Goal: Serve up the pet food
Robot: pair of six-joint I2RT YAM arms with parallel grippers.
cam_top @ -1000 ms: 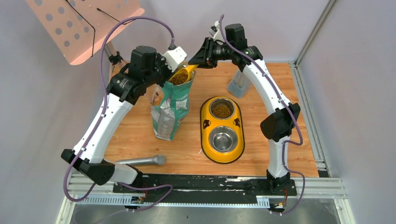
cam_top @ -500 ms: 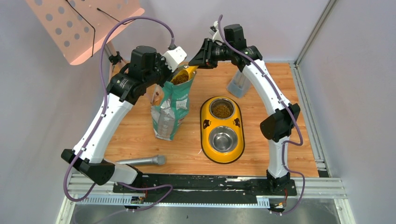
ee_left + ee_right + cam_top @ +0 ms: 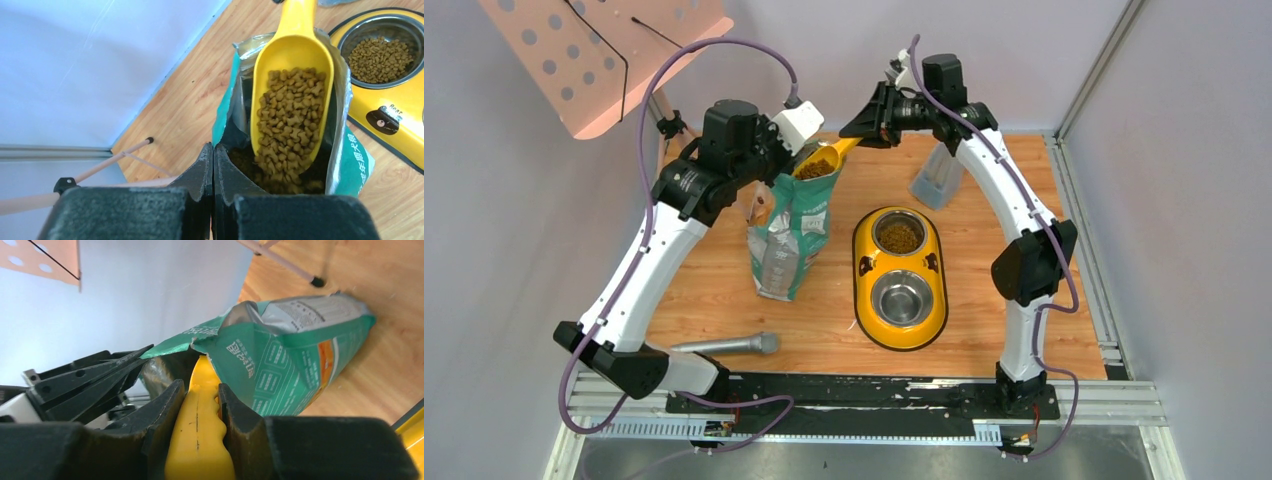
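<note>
Our left fingers (image 3: 202, 170) are pinched shut on the rim of the green-and-silver printed foil bag (image 3: 350, 160), to hold its mouth open and upright. Our right fingers (image 3: 165, 410) grip the handle of the yellow plastic scoop (image 3: 292, 55), heaped with small brown kibble pellets (image 3: 290, 115), over that mouth. The bag stands toward the far edge of the wooden bench (image 3: 714, 290), left of centre, with pale walls around.

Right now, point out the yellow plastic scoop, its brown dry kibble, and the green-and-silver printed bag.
yellow plastic scoop (image 3: 295, 47): left wrist view, bare inner bowl.
brown dry kibble (image 3: 290, 120): left wrist view, heap's middle.
green-and-silver printed bag (image 3: 789, 240): top external view, front panel.
</note>
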